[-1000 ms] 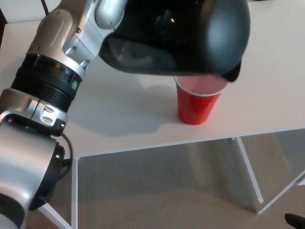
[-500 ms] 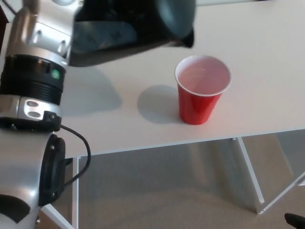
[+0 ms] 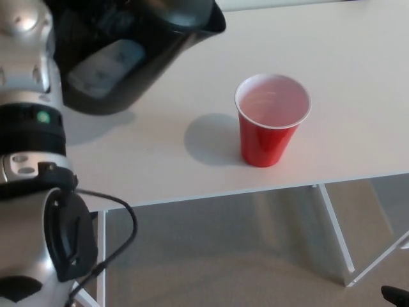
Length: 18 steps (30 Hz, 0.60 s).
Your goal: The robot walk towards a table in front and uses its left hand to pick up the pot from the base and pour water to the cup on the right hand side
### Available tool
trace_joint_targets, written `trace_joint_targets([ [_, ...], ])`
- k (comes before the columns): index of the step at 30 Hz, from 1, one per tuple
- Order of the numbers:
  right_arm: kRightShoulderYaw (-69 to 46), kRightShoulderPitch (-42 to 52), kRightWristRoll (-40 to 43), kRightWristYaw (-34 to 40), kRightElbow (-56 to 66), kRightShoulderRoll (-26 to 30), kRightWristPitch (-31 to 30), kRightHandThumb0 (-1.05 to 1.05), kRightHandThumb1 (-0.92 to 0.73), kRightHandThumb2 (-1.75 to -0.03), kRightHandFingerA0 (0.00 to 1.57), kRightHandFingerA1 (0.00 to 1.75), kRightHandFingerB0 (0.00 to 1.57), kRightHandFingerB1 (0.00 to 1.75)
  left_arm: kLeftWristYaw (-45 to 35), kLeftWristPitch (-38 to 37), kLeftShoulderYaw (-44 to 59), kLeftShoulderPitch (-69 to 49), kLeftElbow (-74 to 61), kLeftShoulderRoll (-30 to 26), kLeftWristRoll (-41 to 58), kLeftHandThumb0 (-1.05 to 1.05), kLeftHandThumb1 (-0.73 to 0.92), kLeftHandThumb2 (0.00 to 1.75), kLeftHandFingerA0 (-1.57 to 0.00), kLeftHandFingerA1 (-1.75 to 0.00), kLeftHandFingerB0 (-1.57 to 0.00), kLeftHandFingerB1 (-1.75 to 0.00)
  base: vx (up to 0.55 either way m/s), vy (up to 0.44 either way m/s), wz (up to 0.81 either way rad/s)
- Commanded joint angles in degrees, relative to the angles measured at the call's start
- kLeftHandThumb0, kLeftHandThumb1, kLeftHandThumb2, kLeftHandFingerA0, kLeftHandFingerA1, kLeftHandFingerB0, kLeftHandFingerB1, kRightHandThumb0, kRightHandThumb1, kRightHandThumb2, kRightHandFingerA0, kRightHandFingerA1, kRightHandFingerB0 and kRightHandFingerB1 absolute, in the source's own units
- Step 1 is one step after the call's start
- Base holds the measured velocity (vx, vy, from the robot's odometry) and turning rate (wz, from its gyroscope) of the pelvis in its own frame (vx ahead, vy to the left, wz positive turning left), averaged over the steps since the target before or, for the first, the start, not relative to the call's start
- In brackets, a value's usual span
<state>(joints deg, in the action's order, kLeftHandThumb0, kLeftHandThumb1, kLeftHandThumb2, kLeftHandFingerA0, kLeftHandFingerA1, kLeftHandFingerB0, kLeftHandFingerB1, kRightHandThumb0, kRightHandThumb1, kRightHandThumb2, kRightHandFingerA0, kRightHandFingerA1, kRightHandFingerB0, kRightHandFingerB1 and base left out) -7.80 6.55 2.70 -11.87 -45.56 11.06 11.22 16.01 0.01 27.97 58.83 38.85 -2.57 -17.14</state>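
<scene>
The white tabletop (image 3: pixel 358 57) fills most of the head view, its near edge running across the picture just below the middle, with a white leg (image 3: pixel 335 233) slanting down under it at the right and a grey-beige floor (image 3: pixel 223 256) beneath. The robot's left arm (image 3: pixel 29 160) takes up the whole left side: a silver upper section, a black ribbed collar with a small green light, then a broad silver and black segment at the bottom left, with a thin black cable (image 3: pixel 115 224) looping out beside it. The arm reaches up toward the top left corner, where the black pot (image 3: pixel 128 45) is held off the tabletop. The pot is tilted, its spout pointing right near the top edge, and its glossy dark side shows a pale reflection. It casts a soft shadow on the tabletop below it. The left hand itself is hidden behind the pot and the arm, so it cannot be told how its fingers sit, though the pot hangs at the end of that arm. Of the right hand only a black tip shows, at the bottom right corner. The red cup (image 3: pixel 271 121) stands upright on the tabletop, right of the pot and well apart from it, close to the near edge. Its rim is white and its inside looks pale pink; whether water lies in it cannot be made out. A round shadow falls on the tabletop just left of the cup.
</scene>
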Motion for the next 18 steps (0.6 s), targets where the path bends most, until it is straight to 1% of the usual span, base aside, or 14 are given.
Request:
trace_joint_targets([
  [1, -1.3, 0.4, 1.6, -0.6, -1.3, 0.2, -0.8, -0.17, -0.41, -0.86, 0.37, 0.58, 0.19, 0.50, 0.2, 14.7, 15.2, -5.0, -2.4, 4.6, 24.9, -0.10, 0.61, 0.57, -0.79, -1.75, -0.64, -1.51, 0.00, 0.000, 0.00],
  [3, -1.2, 0.4, 1.6, -0.8, -1.4, 0.2, -0.3, -0.17, -0.41, -0.86, 0.37, 0.58, 0.19, 0.50, 0.5, 15.0, 15.6, -5.2, -2.7, 5.1, 24.7, -0.10, 0.61, 0.57, -0.79, -1.75, -0.64, -1.51, 0.00, 0.000, 0.00],
  [4, -1.2, 0.5, 1.6, -0.7, -1.4, 0.2, -0.4, -0.21, -0.58, -0.57, 0.45, 0.41, 0.32, 0.35, 0.1, 14.4, 15.7, -6.0, -2.8, 5.8, 24.7, -0.10, 0.60, 0.57, -0.81, -1.75, -0.65, -1.53, 0.00, 0.000, 0.00],
  [5, -1.2, 0.5, 1.5, -0.7, -1.5, 0.2, -0.6, -0.21, -0.58, -0.57, 0.45, 0.41, 0.32, 0.35, -0.5, 13.4, 15.7, -7.2, -3.0, 6.6, 24.7, -0.10, 0.60, 0.57, -0.81, -1.75, -0.65, -1.53, 0.00, 0.000, 0.00],
  [11, -1.3, 0.5, 1.7, -0.5, -1.3, 0.0, -0.6, -0.20, -0.58, -0.57, 0.46, 0.41, 0.32, 0.35, -0.6, 15.0, 15.6, -8.5, -4.5, 8.1, 24.4, -0.11, 0.60, 0.57, -0.78, -1.75, -0.64, -1.52, 0.00, 0.000, 0.00],
  [12, -1.2, 0.1, 1.5, -0.4, -1.1, 0.1, -0.8, -0.20, -0.58, -0.57, 0.46, 0.41, 0.33, 0.35, -0.5, 15.1, 15.5, -8.8, -4.9, 8.6, 24.4, -0.11, 0.58, 0.56, -0.77, -1.75, -0.67, -1.46, 0.00, 0.000, 0.00],
  [16, -1.0, -0.3, 1.2, -0.1, -0.9, 0.3, -0.9, -0.20, -0.58, -0.57, 0.46, 0.41, 0.33, 0.35, -0.1, 15.9, 15.2, -9.6, -6.1, 9.4, 24.8, -0.11, 0.58, 0.56, -0.77, -1.75, -0.67, -1.46, 0.00, 0.000, 0.00],
  [17, -0.8, -0.2, 0.9, 0.0, -0.9, 0.3, -0.8, -0.22, -0.58, -0.57, 0.47, 0.40, 0.34, 0.35, 0.0, 15.9, 14.8, -10.3, -6.7, 10.0, 24.6, -0.12, 0.59, 0.56, -0.78, -1.75, -0.69, -1.41, 0.00, 0.000, 0.00],
  [18, -0.5, -0.1, 0.5, 0.2, -0.8, 0.5, -0.6, -0.24, -0.59, -0.57, 0.46, 0.40, 0.34, 0.35, 0.0, 15.8, 14.1, -11.5, -7.5, 10.9, 24.3, -0.12, 0.59, 0.57, -0.79, -1.75, -0.69, -1.43, 0.00, 0.000, 0.00],
])
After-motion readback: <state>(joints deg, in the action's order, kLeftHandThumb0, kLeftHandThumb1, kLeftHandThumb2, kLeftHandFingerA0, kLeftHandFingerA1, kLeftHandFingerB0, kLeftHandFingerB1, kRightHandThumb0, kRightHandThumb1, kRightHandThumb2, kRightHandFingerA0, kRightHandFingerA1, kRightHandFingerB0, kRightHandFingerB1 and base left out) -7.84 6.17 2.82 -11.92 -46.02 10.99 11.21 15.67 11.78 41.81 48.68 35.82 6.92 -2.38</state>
